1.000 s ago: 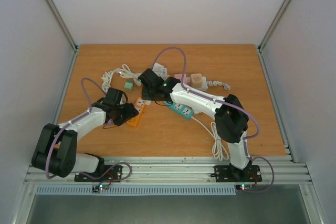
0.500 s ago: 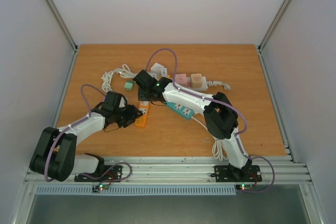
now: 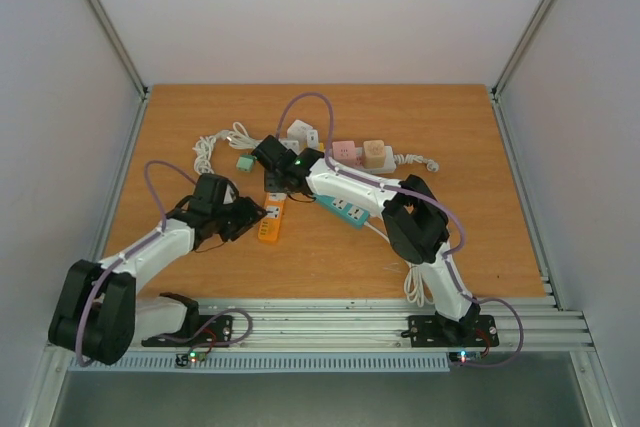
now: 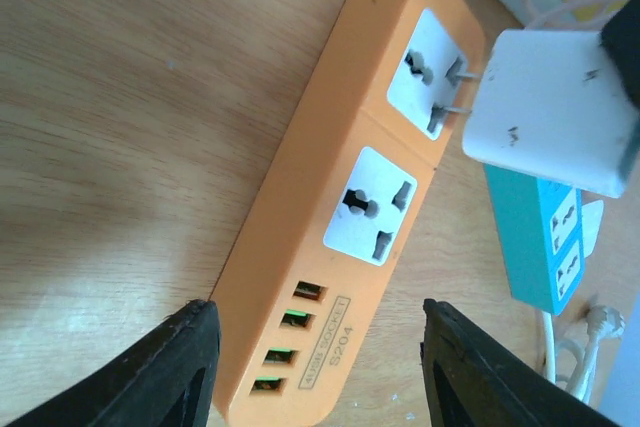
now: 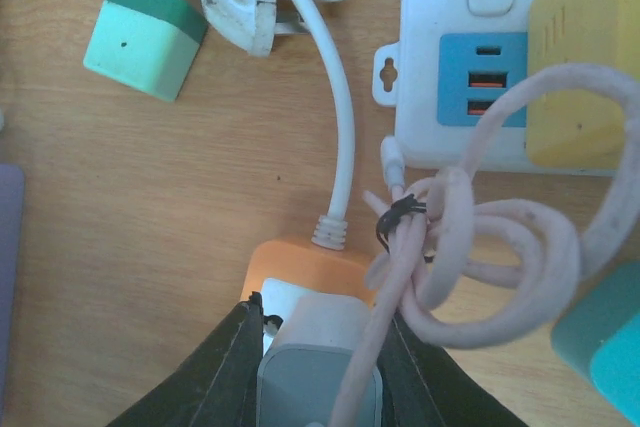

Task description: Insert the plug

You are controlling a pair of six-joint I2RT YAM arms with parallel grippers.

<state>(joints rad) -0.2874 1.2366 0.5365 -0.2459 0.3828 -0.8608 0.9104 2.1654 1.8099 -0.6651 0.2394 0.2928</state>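
Top external: within the last second the right gripper (image 3: 270,169) shifted left over the orange power strip (image 3: 271,219); we judge alignment nearly done.

Left wrist: the left gripper (image 4: 318,347), partly open, straddles the strip. The white adapter (image 4: 555,112) prongs touch the upper socket (image 4: 432,67), unseated. A teal power strip (image 4: 535,237) lies close at right.

Right wrist: fingers clamp the adapter; a pink cable (image 5: 480,247) crowds centre frame.

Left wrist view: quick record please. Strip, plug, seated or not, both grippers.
strip: orange, lying flat
plug: white, prongs at the far socket, prongs exposed
seated: no
left gripper: open, straddling the strip's USB end
right gripper: shut on plug
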